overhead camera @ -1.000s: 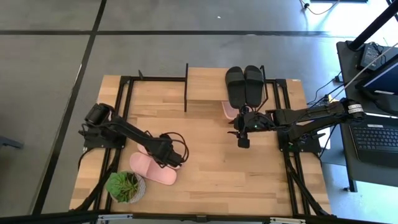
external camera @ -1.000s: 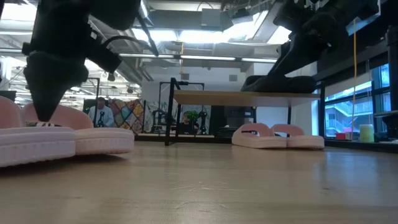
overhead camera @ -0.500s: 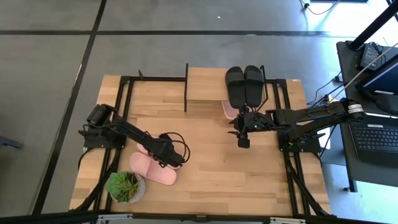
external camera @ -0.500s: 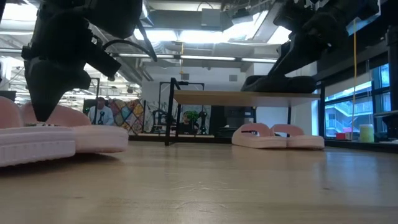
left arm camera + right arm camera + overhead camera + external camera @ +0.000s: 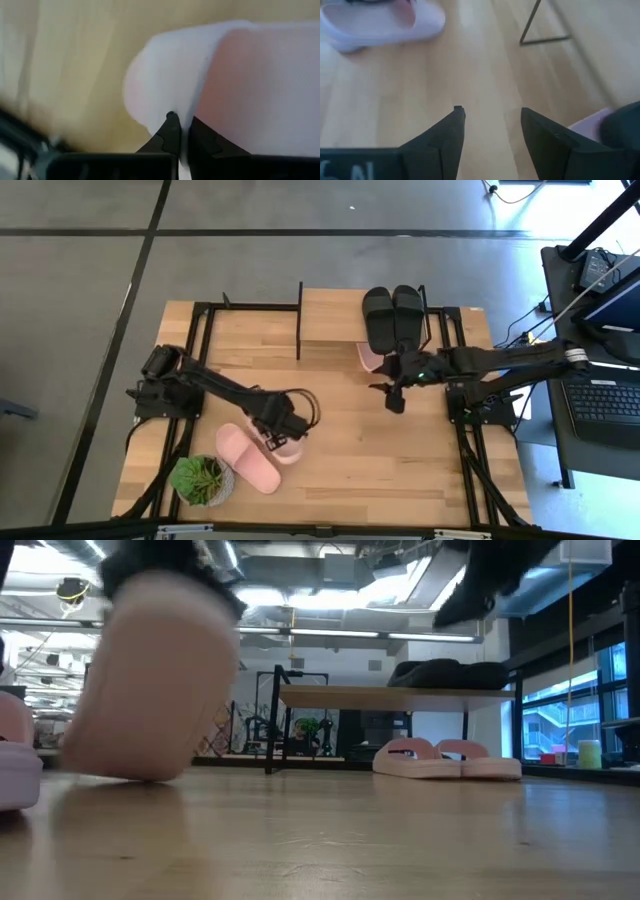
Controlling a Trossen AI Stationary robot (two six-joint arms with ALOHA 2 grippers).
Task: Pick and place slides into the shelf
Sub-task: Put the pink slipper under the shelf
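We see the left gripper (image 5: 283,432) well in front of the shelf (image 5: 335,316), near the middle of the table (image 5: 400,470), with its fingers (image 5: 170,132) pinched together on the edge of a pink slide (image 5: 285,448). In the low view that slide (image 5: 150,680) is tilted up, with only its lower end at the tabletop. A second pink slide (image 5: 250,459) lies flat just beside it, on the side away from the shelf, next to the potted plant (image 5: 201,479).

The right gripper (image 5: 397,396) hangs above the table just in front of the shelf's right end, its fingers (image 5: 449,135) spread apart with nothing between them.

On the shelf's plank top, at its right end, two black slides (image 5: 394,317) lie side by side. Beneath the plank, two more pink slides (image 5: 447,759) rest on the table next to each other at the same right end; from above only a tip of one (image 5: 369,358) shows past the plank's front edge.
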